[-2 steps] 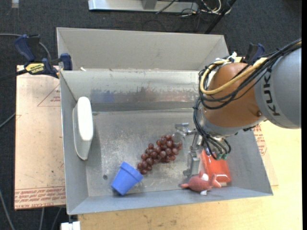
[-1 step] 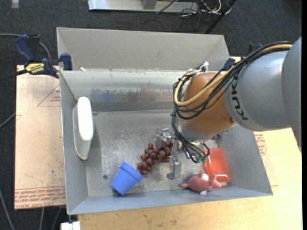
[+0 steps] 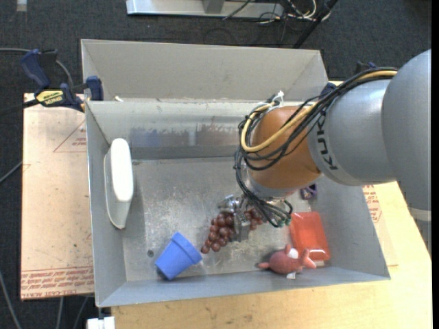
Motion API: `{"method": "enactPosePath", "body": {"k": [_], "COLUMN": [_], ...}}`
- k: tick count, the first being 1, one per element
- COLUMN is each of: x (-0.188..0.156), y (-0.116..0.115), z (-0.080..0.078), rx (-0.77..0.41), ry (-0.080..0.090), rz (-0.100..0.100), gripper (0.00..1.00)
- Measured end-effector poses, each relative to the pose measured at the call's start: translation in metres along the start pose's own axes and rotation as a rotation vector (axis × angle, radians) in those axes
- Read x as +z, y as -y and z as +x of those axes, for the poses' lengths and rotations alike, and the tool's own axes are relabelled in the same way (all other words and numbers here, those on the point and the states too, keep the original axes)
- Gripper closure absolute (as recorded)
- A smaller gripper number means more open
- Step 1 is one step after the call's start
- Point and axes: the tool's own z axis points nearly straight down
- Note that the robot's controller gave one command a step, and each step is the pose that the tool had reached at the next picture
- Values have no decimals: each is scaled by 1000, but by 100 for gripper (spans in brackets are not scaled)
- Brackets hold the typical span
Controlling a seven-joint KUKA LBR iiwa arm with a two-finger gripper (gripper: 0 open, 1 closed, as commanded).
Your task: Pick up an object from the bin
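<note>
Step in hand: approach/grasp stage, nothing lifted yet. The gripper (image 3: 236, 219) sat low near the middle of the grey bin (image 3: 171, 204), right over the middle of a bunch of dark red toy grapes (image 3: 219, 235). The bunch lay on the floor just off centre and showed on both sides of the gripper. Whether the gripper was spread or clamped on the grapes couldn't be told; the orange wrist cover (image 3: 281, 149) and cable loops (image 3: 264, 204) hid most of it.

Judged target: the grapes, as the thing nearest the tool. The next move likely called for a firm close on the bunch, then a straight lift. The bunch is lumpy and probably flexible, so a hold on one or two grapes could slip or leave the rest dangling.

Around it:
- A blue flowerpot-shaped cup (image 3: 177, 256) lay tipped on its side at 7 o'clock, near the tail of the grapes but apart from them.
- A pink toy pig (image 3: 285, 260) lay at 5 o'clock by the front wall.
- A red-orange flat block (image 3: 309, 237) at 4 o'clock touched or just overlapped the pig.
- A white oblong thing (image 3: 120, 180) leaned on the left wall at 9 o'clock, well apart.
- A small purple bit (image 3: 309, 192) sat at 3 o'clock, half under the arm, kind unclear.

Nothing blocked a straight-up lift. The blue cup was the closest neighbour, on the 7 o'clock side.
</note>
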Motion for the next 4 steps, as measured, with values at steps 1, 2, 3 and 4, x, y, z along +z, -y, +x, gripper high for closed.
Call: {"method": "enactPosePath", "body": {"k": [1,2,3,4], "x": [0,-125,-125,-246], "y": [0,9,9,21], "z": [0,-3,-3,-15], "rx": [0,-92,-92,-190], "ry": [0,3,2,6], "rz": [0,-1,-1,-1], "gripper": [100,100,100,100]}}
